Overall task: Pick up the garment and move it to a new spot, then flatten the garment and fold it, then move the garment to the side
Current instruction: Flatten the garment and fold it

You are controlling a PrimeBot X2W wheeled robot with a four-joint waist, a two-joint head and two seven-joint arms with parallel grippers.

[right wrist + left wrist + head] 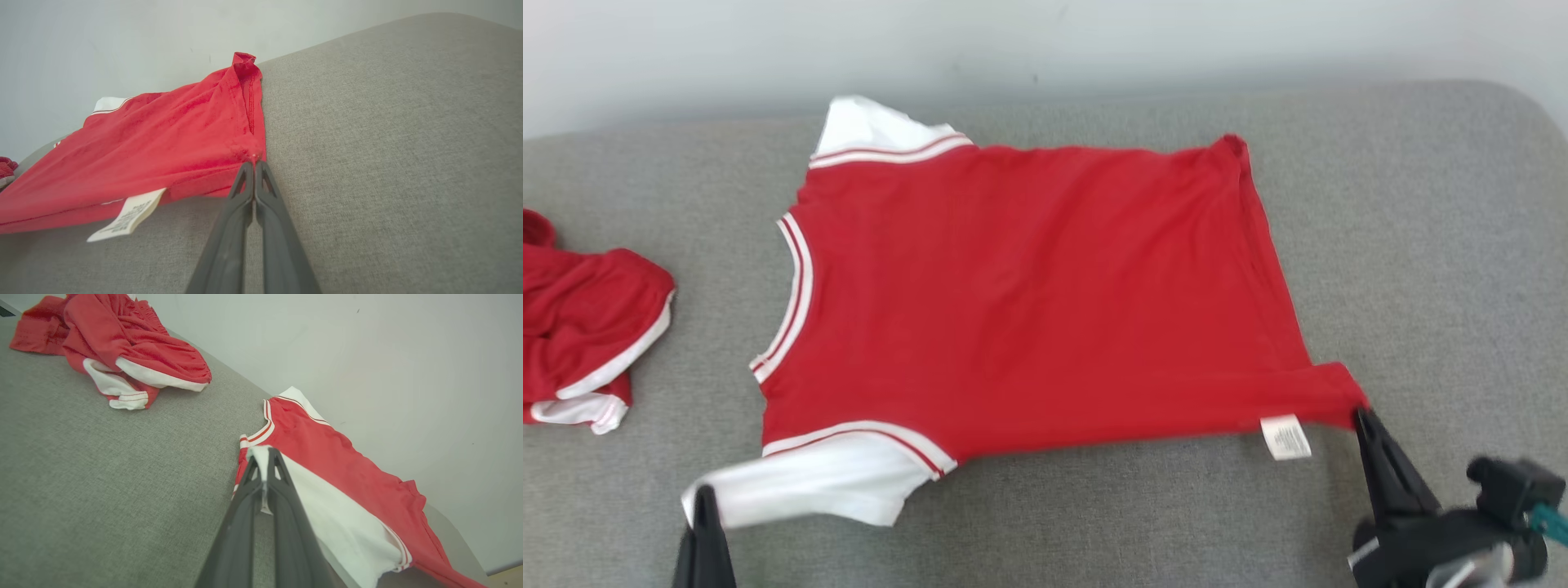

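I can't read the label [1285, 437], and a second red garment [580, 327] is cut off at my left edge. My left claw [704, 494], mostly below the frame, is clamped on the white sleeve [800, 482] of the shirt [1029, 294]. My right claw [1363, 416] pinches the hem corner [1339, 390]. Both claws sit low, fingers pointing away from me. The shirt lies spread, neck to my left, on a grey cushion [1421, 245] against a pale wall [1045, 49].
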